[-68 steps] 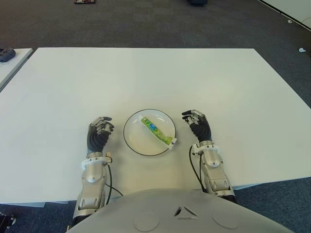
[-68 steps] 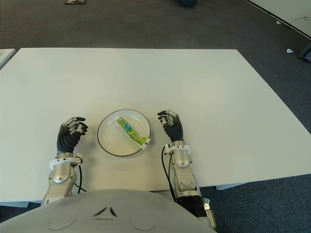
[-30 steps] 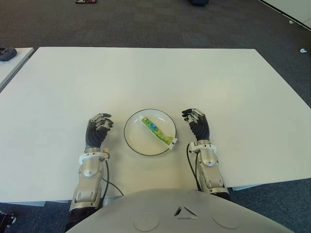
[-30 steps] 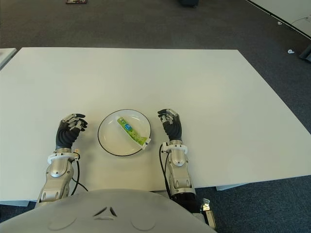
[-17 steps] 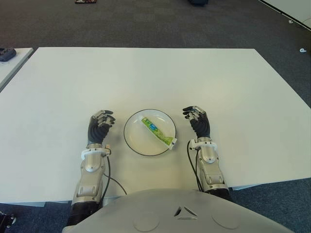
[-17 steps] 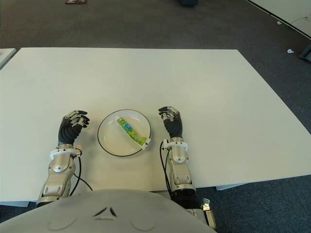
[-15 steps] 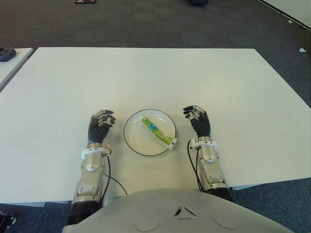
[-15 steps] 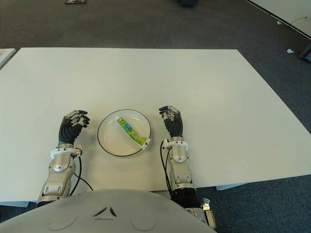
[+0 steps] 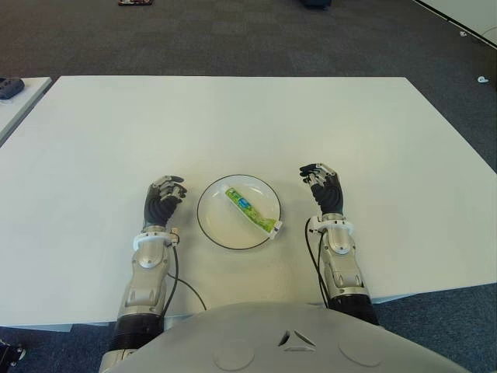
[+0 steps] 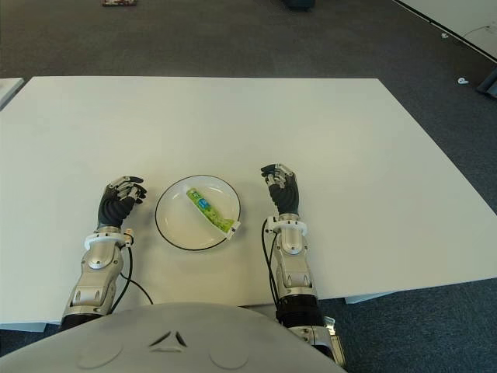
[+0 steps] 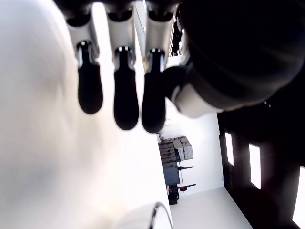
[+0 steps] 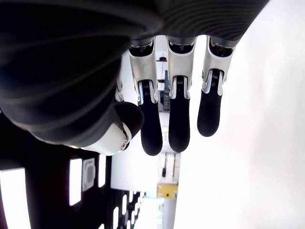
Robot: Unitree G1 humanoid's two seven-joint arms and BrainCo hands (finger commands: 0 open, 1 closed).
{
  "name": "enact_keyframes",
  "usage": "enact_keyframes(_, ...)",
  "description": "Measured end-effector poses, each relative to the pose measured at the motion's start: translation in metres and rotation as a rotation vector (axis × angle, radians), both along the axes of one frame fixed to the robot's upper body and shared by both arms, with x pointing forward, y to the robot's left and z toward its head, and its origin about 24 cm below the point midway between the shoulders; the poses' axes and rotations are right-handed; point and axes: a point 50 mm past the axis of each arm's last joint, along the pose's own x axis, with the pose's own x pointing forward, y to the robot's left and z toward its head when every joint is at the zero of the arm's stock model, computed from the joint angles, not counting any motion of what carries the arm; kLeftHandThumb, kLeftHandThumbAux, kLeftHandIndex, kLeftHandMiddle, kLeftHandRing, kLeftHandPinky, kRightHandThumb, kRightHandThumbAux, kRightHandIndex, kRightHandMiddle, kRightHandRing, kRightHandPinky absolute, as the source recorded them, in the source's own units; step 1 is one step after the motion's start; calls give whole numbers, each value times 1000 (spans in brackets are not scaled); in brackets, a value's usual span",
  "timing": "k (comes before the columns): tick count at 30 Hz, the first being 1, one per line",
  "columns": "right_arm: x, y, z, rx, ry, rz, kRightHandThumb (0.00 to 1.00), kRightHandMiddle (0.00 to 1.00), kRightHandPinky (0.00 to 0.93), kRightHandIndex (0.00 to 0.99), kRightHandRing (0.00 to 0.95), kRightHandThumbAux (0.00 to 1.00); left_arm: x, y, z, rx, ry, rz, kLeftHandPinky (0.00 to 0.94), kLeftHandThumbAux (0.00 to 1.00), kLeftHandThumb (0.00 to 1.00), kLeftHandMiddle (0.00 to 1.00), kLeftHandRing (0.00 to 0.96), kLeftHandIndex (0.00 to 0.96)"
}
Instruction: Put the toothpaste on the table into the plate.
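— Where are we seeing the green and white toothpaste tube (image 9: 252, 210)?

— It is lying flat inside the round white plate with the dark rim (image 9: 211, 229), running slantwise from the far-left part toward the near-right rim, its crimped end just reaching that rim. The plate is sitting on the broad white counter (image 9: 233, 124), close to our near edge.

— And what are we holding?

— Nothing. The left robot hand (image 9: 161, 203) is showing just left of the plate, fingers (image 11: 126, 90) loosely extended and empty. The right robot hand (image 9: 326, 191) is showing just right of the plate, its fingers (image 12: 178, 119) likewise relaxed around nothing.

— So what are we judging the step to be?

— The placing looks done, so we are judging this a matter of finishing cleanly: keeping both hands apart from the plate, avoiding any nudge at the rim where the tube's end is sitting, and drawing the arms away low and slow.
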Motion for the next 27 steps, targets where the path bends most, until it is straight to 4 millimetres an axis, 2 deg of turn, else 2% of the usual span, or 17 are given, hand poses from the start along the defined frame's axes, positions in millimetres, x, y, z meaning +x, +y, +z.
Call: enact_keyframes(27, 11, -4, -2, -9, -26, -37, 706, 432, 389, 428, 395, 729, 7, 0, -6, -46, 3, 12, 549, 716, 703, 570, 559, 431)
